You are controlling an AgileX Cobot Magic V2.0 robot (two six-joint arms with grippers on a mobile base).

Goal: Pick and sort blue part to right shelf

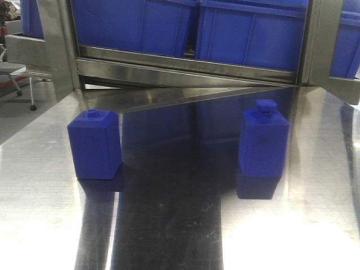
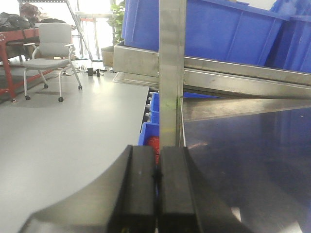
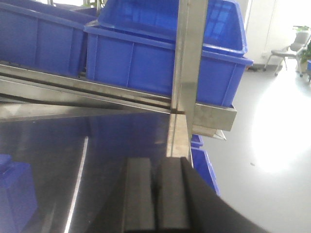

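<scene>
Standing at the steel table (image 1: 45, 214), I see the left gripper (image 2: 156, 187) by the table's left edge, its pads pressed together on nothing. Next comes the squat blue block (image 1: 94, 146) with its tiny knob. Well apart to its right stands the blue part (image 1: 262, 143), upright, with sloped shoulders and a wide flat cap. It looks like rigid, light moulded plastic, smooth and probably slick. I'd pinch the flat body walls, not the short neck. The right gripper (image 3: 156, 194), by the right edge, is likewise clamped empty.
</scene>
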